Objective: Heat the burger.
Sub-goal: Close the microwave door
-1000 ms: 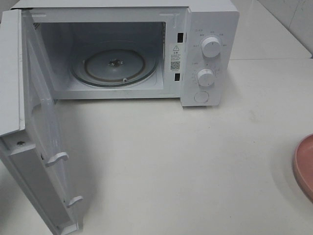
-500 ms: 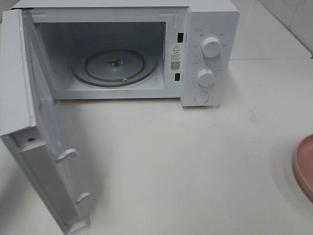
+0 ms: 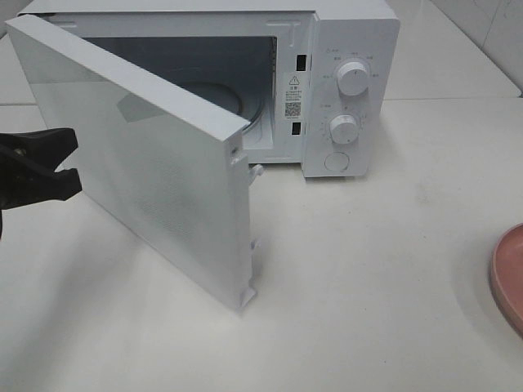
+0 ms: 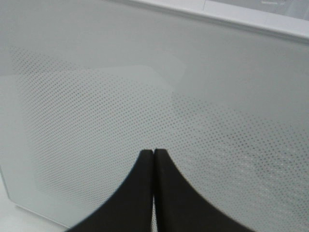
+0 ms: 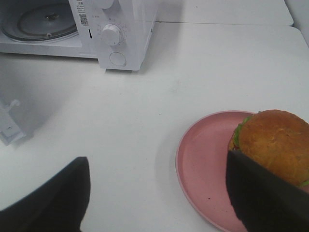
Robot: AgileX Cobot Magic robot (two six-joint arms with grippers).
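Door (image 3: 155,163) has swung half shut; microwave (image 3: 351,49) lettering unreadable.

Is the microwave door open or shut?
Partly open: the microwave door stands swung out at an angle from the oven, its free edge away from the front. The burger sits outside.

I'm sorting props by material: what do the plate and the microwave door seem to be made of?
The plate looks like matte pink plastic or glazed ceramic: even color, soft sheen; I can't tell which. The microwave door looks like smooth white plastic or painted metal with a window panel, judging by the fine dot mesh.
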